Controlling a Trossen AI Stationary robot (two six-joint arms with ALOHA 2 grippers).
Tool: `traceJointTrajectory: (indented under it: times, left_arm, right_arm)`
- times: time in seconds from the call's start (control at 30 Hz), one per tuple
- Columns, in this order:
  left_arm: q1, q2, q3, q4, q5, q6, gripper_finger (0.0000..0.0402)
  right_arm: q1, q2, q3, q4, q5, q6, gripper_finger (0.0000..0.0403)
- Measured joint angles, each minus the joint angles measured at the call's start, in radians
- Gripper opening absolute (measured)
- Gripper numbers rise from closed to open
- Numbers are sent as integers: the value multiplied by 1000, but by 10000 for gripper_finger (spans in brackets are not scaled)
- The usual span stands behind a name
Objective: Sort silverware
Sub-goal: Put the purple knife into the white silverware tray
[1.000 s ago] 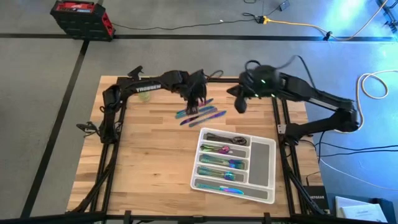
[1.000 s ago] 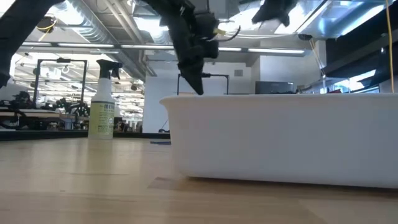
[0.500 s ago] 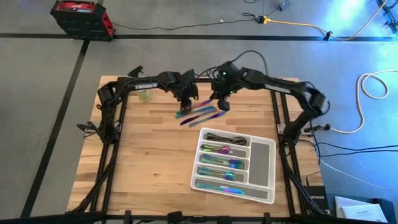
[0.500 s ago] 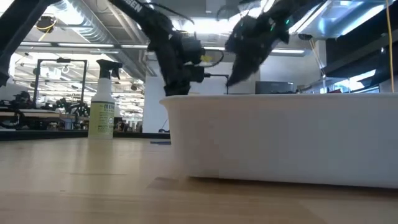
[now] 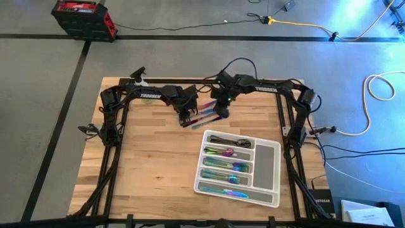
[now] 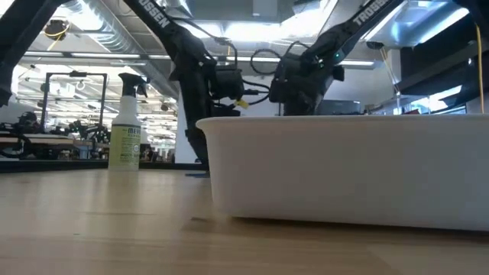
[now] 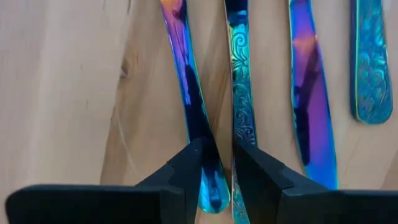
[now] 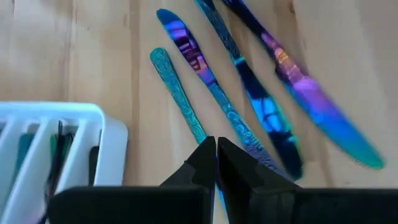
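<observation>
Two end effectors over loose silverware (image 5: 204,114): left (image 7: 217,163) narrowly straddling a knife (image 7: 194,106), right (image 8: 216,158) closed, empty.

Worktop (image 5: 152,164): pale wood, visible grain, smooth satin finish. Silverware (image 7: 309,93): polished metal, iridescent purple-blue-green, mirror-glossy on the blades, embossed scrollwork on the handles. Compartment tray (image 5: 267,166): white plastic, smooth, matt. Left hand (image 7: 217,168) and right hand (image 8: 216,152): fingers black, matt, plastic in appearance. Spray bottle (image 6: 126,126): translucent plastic with paper-like label.
</observation>
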Motion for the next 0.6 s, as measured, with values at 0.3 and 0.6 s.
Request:
traceJointTrajectory:
  times: [0.3, 0.6]
  left_arm:
    - [-4, 0, -6, 64, 14, -6, 81]
    - [-8, 0, -7, 46, 12, -26, 81]
  right_arm:
    - [0, 68, 68, 8, -35, 260, 0]
    - [0, 165, 198, -33, -64, 380, 0]
